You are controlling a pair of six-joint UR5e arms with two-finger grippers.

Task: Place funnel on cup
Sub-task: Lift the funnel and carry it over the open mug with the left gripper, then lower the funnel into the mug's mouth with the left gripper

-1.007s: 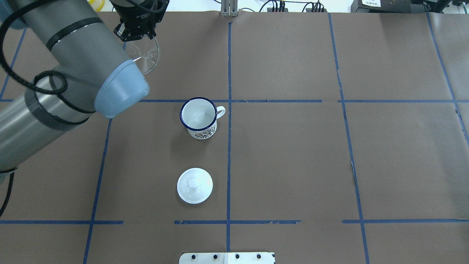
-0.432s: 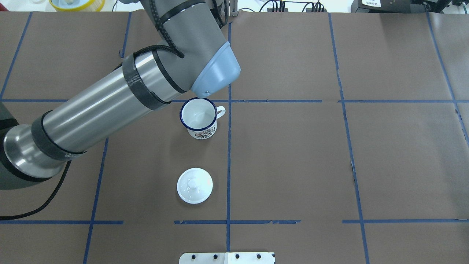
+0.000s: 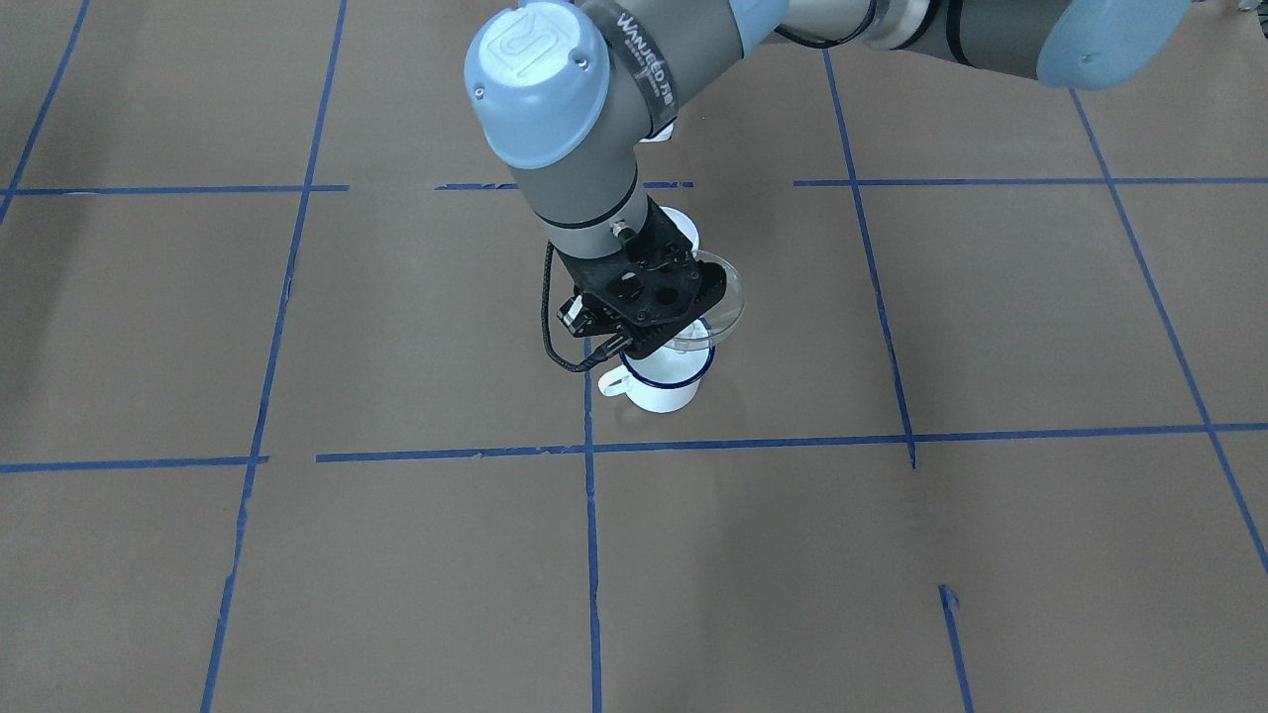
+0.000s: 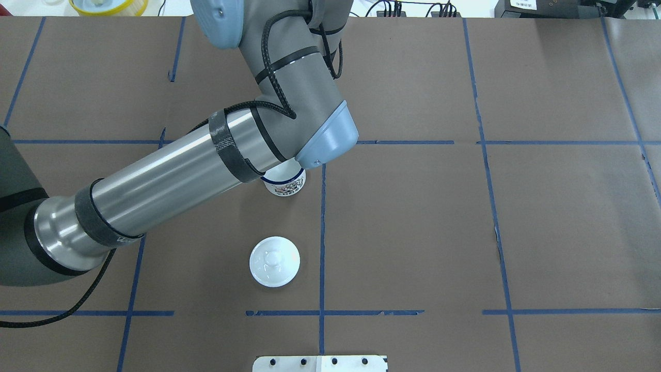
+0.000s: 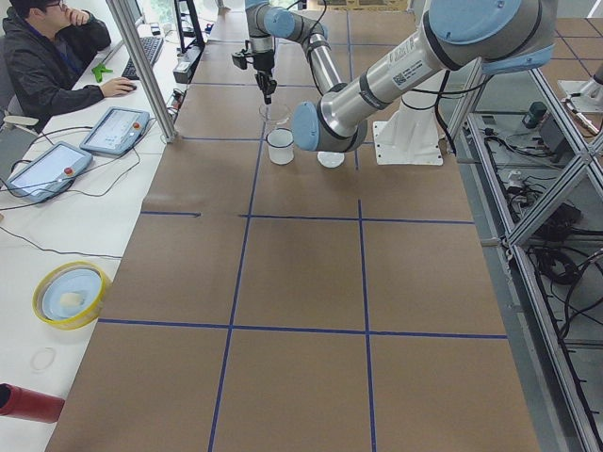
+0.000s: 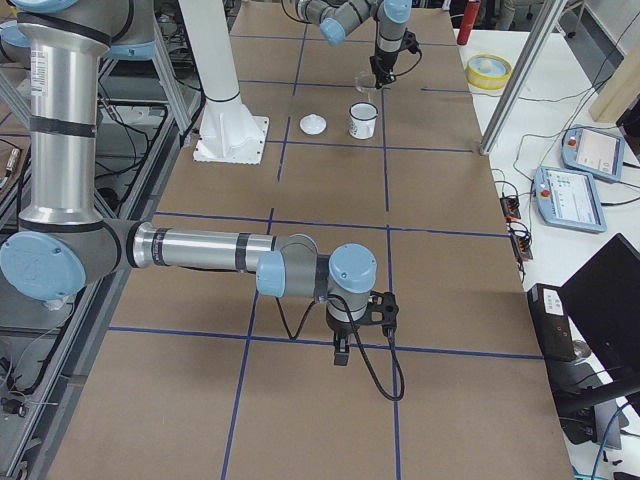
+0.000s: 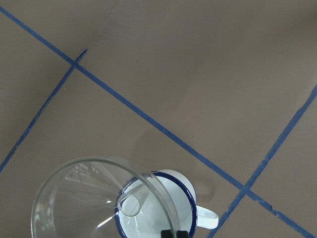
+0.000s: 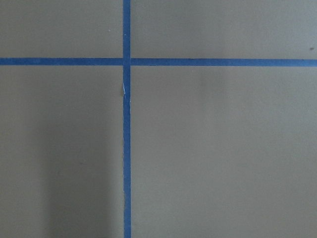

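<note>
Brown paper worktop (image 4: pixel 439 232), gridded with blue tape lines (image 4: pixel 322 227). Left gripper (image 3: pixel 634 342) hangs over the cup (image 3: pixel 664 391), jaws closed on the rim of the clear funnel (image 7: pixel 84 198). In the left wrist view two dark fingertips show at the rim's near edge. Funnel is tilted and not seated; in the exterior left view it sits in the air just above the cup. In the wrist view the spout lines up inside the blue-rimmed mouth, while the wide rim overhangs on the side away from the handle. Whether the spout touches the cup: cannot tell. Cup upright beside a tape line, handle toward the robot's right. White knobbed lid (image 4: pixel 274 261) lies flat nearer the robot, well apart from the cup. A second ago the gripper and funnel were at the far left of the worktop, well apart from the cup, whose open mouth was in full view from overhead. Shortly after, the elbow had swung in just beyond the cup's rim. Now the left arm (image 4: pixel 170 181) covers most of the cup from overhead, and only its printed lower side shows. Cup and lid have not shifted. Right gripper (image 6: pixel 342 350) hangs low over the worktop toward the robot's right end, well apart from the rest; its jaws are wide open.
</note>
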